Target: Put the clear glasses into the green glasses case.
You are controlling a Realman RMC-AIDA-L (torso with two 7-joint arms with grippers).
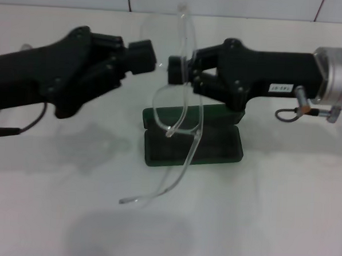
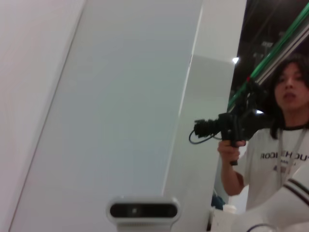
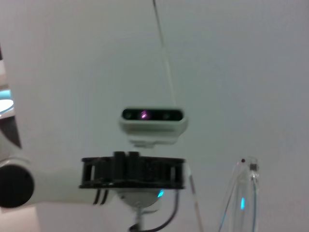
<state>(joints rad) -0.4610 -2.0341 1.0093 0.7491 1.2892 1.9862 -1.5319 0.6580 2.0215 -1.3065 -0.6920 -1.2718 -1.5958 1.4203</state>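
My right claw (image 1: pixel 183 68) is closed on the glasses (image 1: pixel 177 114), pinching the front frame, and holds them in the air; the open green case (image 1: pixel 194 142) lies below it. My left claw (image 1: pixel 147 57) is just beside, and I cannot tell if it grips. The glasses look light, thin and slippery, so I should keep hold of the stiff front, not the arms.

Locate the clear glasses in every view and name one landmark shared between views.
Head view: clear glasses at centre, held by the right gripper above the green glasses case.
Left wrist view: not in it.
Right wrist view: clear hinge end near the lower corner.
Shared landmark: the glasses themselves, head and right wrist views.
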